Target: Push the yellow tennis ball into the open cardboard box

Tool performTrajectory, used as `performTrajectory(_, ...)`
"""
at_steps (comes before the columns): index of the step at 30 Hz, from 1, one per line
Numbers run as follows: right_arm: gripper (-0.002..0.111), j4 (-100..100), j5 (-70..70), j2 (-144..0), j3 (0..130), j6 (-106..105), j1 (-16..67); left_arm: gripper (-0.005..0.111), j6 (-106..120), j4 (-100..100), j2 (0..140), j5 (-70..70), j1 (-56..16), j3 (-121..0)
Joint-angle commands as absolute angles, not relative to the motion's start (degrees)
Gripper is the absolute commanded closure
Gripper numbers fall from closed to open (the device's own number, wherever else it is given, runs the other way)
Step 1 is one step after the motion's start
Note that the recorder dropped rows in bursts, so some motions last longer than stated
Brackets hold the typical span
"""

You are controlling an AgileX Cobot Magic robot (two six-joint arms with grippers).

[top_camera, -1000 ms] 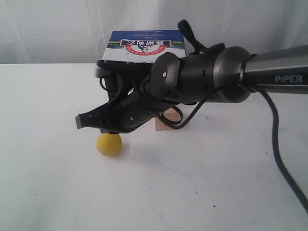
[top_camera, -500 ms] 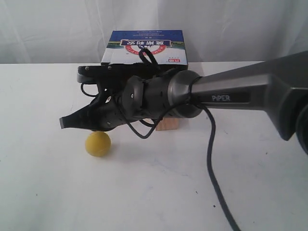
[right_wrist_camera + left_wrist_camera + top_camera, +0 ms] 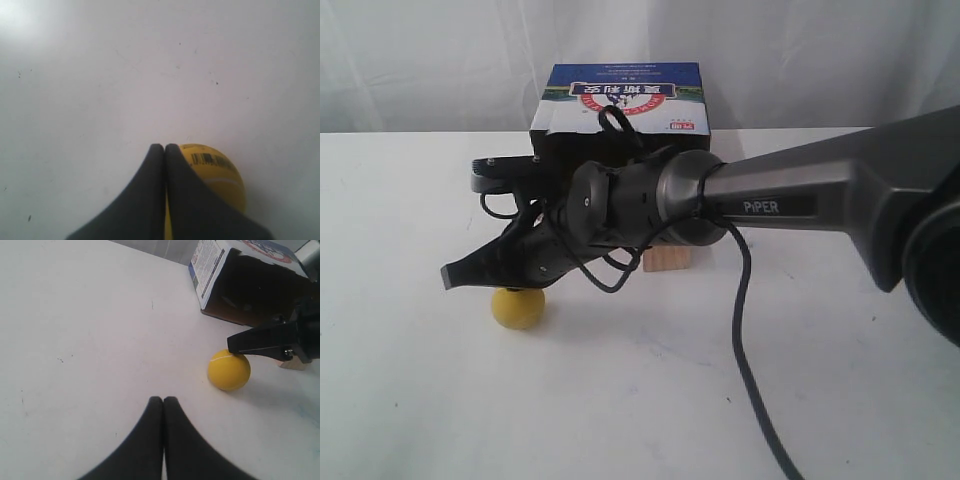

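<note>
Status: push not complete. The ball (image 3: 517, 307) rests on the table (image 3: 410, 400), outside the box (image 3: 620, 100) and apart from its dark opening, which faces the ball.

Right gripper (image 3: 450, 277): fingers pressed together, holding nothing. The tip sits at the top of the ball and overhangs it on the side away from the box. Contact looks likely, but cannot be confirmed.

Left gripper (image 3: 163, 400): fingers pressed together, empty, hanging over bare table, apart from the ball.

A cube (image 3: 665, 260) stands in front of the box, beside the likely path.

Remaining: drive the ball across the gap and through the opening.
</note>
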State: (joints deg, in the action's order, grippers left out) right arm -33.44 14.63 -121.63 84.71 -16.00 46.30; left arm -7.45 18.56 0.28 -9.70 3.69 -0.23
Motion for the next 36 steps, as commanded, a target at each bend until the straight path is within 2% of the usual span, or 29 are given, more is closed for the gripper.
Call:
performTrajectory(1, 0.108, -31.3, 14.2, -121.8, 84.6, -16.4, 46.2, 0.107, -7.9, 19.4, 0.0, -9.5, 3.3, 0.0)
performTrajectory(36, 0.108, -31.3, 13.6, -121.8, 84.6, -16.3, 43.5, 0.107, -7.8, 21.7, 0.0, -7.5, 3.3, 0.0)
